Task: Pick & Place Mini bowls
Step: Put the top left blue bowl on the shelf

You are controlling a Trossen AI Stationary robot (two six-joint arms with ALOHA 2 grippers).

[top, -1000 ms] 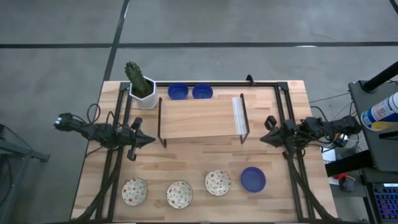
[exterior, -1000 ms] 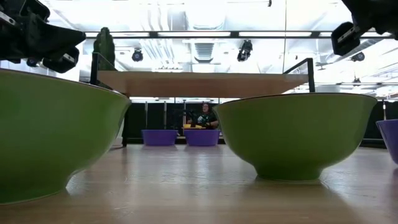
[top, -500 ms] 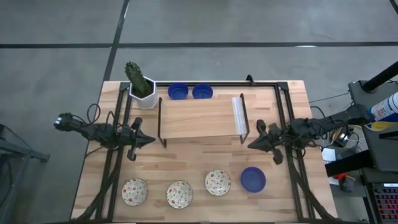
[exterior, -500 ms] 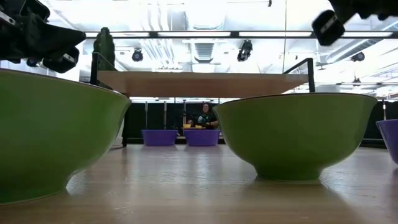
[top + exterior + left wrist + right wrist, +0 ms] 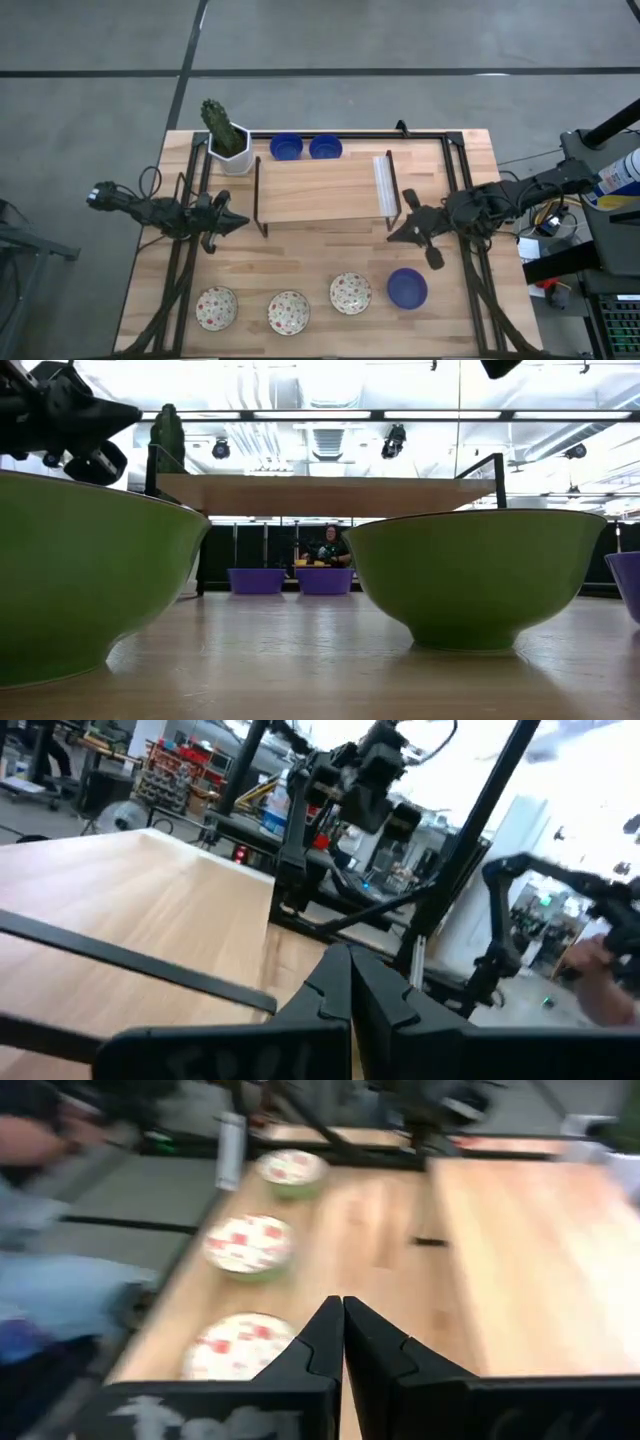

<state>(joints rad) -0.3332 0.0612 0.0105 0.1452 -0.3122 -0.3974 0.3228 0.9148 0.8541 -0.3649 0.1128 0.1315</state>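
Along the near edge of the counter (image 5: 330, 255) sit three speckled bowls (image 5: 288, 311) in a row with one blue bowl (image 5: 407, 288) at their right end, while two more blue bowls (image 5: 305, 148) rest side by side at the far edge behind the low wooden shelf (image 5: 318, 188), next to a potted cactus (image 5: 226, 138). The right hand (image 5: 398, 231) hangs just above and beside the near blue bowl, by the shelf's right end, its fingers pressed together on nothing. The left hand (image 5: 240, 223) waits off the shelf's left end, clenched empty too.
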